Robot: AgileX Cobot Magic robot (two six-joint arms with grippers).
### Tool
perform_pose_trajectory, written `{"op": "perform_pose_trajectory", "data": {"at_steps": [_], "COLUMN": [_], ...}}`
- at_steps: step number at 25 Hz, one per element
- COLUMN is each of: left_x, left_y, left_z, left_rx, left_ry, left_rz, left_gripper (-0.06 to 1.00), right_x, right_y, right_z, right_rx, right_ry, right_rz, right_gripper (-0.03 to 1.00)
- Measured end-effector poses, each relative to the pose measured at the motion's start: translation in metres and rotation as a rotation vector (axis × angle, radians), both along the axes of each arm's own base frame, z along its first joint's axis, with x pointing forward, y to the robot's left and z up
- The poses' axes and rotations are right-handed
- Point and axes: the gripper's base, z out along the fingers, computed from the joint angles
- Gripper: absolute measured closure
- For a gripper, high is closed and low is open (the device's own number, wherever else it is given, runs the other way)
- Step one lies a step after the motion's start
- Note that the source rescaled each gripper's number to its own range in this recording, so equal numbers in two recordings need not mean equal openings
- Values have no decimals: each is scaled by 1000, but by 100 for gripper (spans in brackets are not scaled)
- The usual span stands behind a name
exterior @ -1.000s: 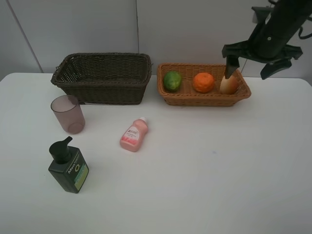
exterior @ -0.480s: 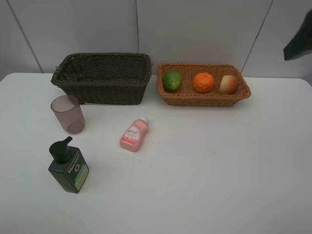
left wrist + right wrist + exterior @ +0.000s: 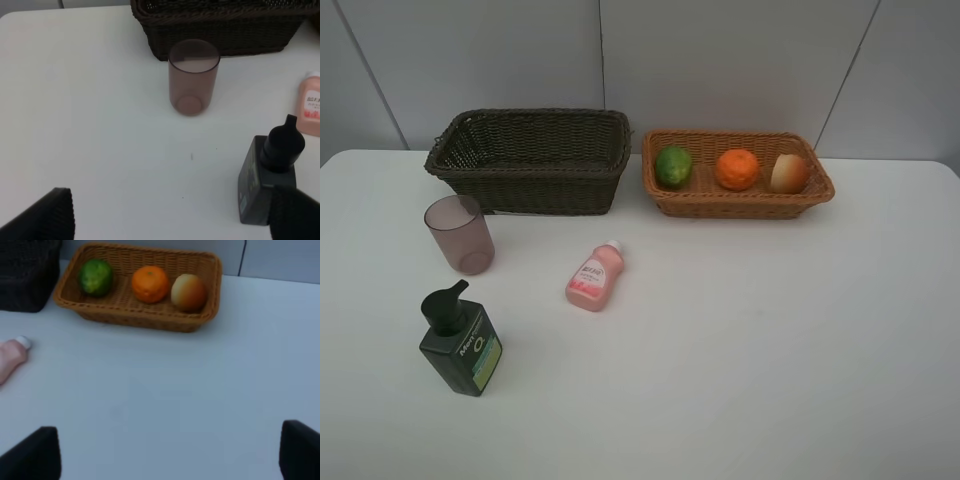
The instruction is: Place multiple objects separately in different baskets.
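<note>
Right gripper (image 3: 167,455) is gone from the light basket (image 3: 740,207), jaws wide, empty (left gripper (image 3: 172,220) too). Mauve cup (image 3: 459,233) looks light, slick; pinch its wall.

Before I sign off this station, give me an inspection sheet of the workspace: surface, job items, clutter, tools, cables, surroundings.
Surface: white table, no spills seen.
Job's things: lime, orange and peach in a row in the light basket; dark basket shows nothing inside; mauve cup and pump bottle upright on the table; pink bottle lying on its side.
Clutter: nothing seen.
Tools: left tool open, holding nothing; right tool open, holding nothing; neither shows in the high view.
Cables: nothing seen.
Surroundings: grey panelled wall behind the table.
</note>
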Motion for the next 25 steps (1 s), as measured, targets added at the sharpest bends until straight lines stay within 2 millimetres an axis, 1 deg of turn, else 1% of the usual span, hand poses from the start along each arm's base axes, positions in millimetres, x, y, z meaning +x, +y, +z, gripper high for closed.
{"op": "perform_pose_trajectory", "data": {"at_steps": [3, 5, 8, 10, 12, 17, 23, 25], "left_x": [0, 0, 0, 0, 0, 0, 0, 0], "left_y": [0, 0, 0, 0, 0, 0, 0, 0], "left_z": [0, 0, 0, 0, 0, 0, 0, 0], "left_rx": [0, 0, 0, 0, 0, 0, 0, 0], "left_ry": [0, 0, 0, 0, 0, 0, 0, 0], "left_rz": [0, 0, 0, 0, 0, 0, 0, 0], "left_gripper": [-6, -6, -6, -6, -6, -6, -6, -6], "right_x": [-19, -25, -17, -11, -7, -5, -6, -6], "right_y": [-2, -3, -1, 1, 2, 3, 4, 5], "right_z": [-13, -24, -44, -51, -53, -55, -55, -55], "right_rx": [42, 45, 33, 32, 30, 18, 9, 8], "right_ry": [-57, -78, -51, -47, -69, -72, -74, -74], "right_rz": [25, 28, 29, 33, 39, 18, -190, -226], "right_gripper": [13, 13, 13, 13, 13, 13, 13, 13]}}
